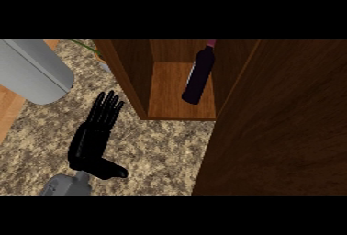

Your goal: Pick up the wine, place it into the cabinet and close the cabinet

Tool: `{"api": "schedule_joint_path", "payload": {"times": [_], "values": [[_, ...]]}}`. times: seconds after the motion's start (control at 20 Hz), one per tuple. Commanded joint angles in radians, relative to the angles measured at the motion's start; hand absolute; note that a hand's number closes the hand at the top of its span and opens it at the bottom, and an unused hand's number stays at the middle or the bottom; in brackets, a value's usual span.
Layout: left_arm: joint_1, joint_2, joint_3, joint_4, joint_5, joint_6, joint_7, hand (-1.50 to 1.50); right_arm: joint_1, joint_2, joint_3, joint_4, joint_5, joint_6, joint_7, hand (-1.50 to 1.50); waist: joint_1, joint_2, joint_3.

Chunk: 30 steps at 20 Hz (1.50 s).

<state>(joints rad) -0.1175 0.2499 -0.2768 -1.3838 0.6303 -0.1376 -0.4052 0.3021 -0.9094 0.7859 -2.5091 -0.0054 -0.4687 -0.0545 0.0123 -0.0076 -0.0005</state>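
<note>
A dark wine bottle point(198, 75) with a reddish cap stands on the wooden shelf inside the cabinet point(169, 92), toward the shelf's right side. The cabinet door point(278, 133) is a big dark wooden panel that fills the right of the view and stands wide open. My left hand point(95, 137) hovers over the granite counter, left of the cabinet, with its fingers straight and pointing away from me, holding nothing. My right hand does not show anywhere.
A large grey rounded object point(34, 71) lies at the upper left on the speckled counter point(156, 151). A strip of light wood point(8, 108) runs along the far left edge.
</note>
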Motion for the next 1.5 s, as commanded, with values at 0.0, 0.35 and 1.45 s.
{"api": "schedule_joint_path", "payload": {"times": [0.0, 0.35, 1.45], "values": [[0.028, 0.073, 0.081, 0.003, 0.041, -0.069, -0.028, -1.5, 0.028, -0.057, 0.077, -0.183, -0.059, 0.103, 0.022, 1.5, -0.01, 0.004, 0.0], [0.056, 0.155, 0.171, -0.012, 0.093, -0.11, 0.003, -1.5, -0.049, 0.001, 0.115, -0.233, -0.02, 0.095, 0.138, 1.5, -0.008, 0.007, -0.003], [0.036, 0.286, 0.285, 0.04, 0.182, -0.271, 0.055, -1.5, -0.274, 0.228, 0.124, -0.095, -0.091, 0.156, 0.248, 1.5, 0.04, 0.018, -0.008]]}}
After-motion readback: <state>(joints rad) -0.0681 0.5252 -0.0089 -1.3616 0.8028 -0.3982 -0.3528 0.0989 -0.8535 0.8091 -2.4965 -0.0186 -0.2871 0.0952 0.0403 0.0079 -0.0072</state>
